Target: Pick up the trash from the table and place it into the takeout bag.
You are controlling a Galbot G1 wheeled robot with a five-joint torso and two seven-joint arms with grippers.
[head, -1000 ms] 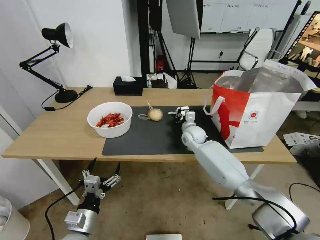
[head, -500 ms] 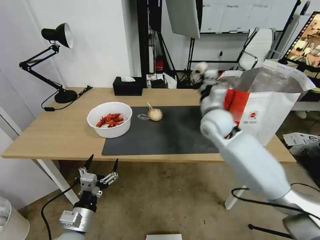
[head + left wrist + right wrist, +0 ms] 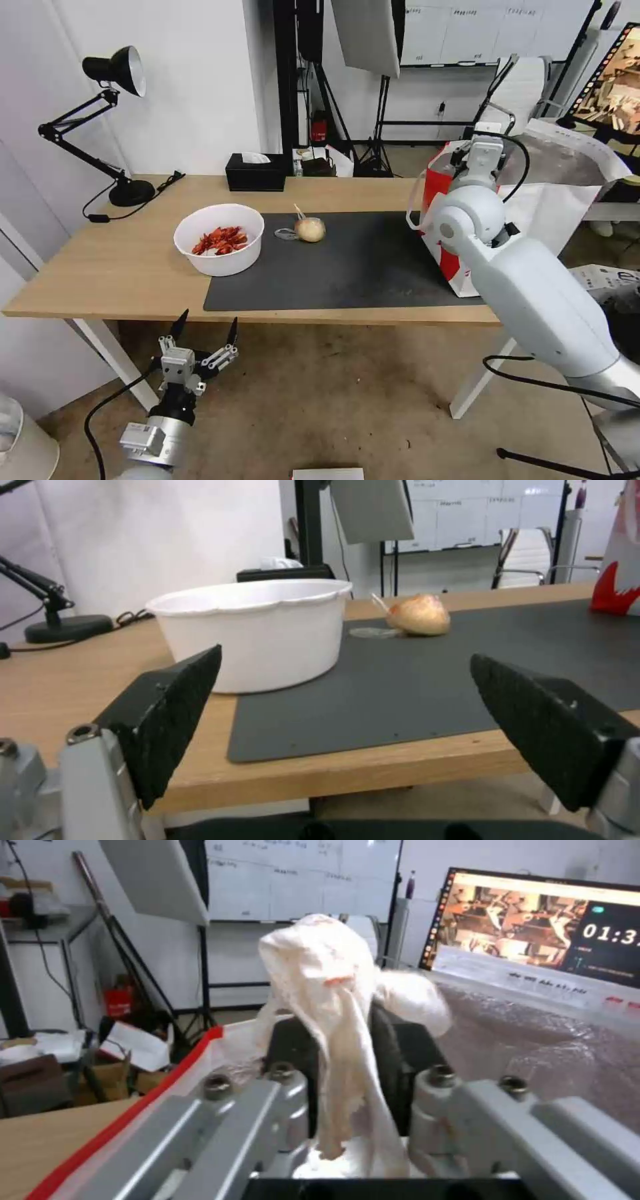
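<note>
Right gripper [image 3: 347, 1040] clenches the tissue wad [image 3: 333, 990] over the foil-lined takeout bag [image 3: 533, 1050]; left gripper [image 3: 347, 705] released.

The left gripper [image 3: 347, 720] hangs low in front of the tabletop [image 3: 73, 690], its two black ridged jaws spread wide apart with nothing between them. Past them, a white bowl [image 3: 257, 630] sits on the light wood with one side over the edge of the dark grey mat [image 3: 413, 690]. Farther back on the mat lies a round beige lump [image 3: 419, 615], with a bit of clear wrap [image 3: 371, 632] flat beside it. A red and white corner of the takeout bag [image 3: 623, 560] stands on the mat at the far side. A black lamp base [image 3: 67, 628] rests on the wood near the wall.
</note>
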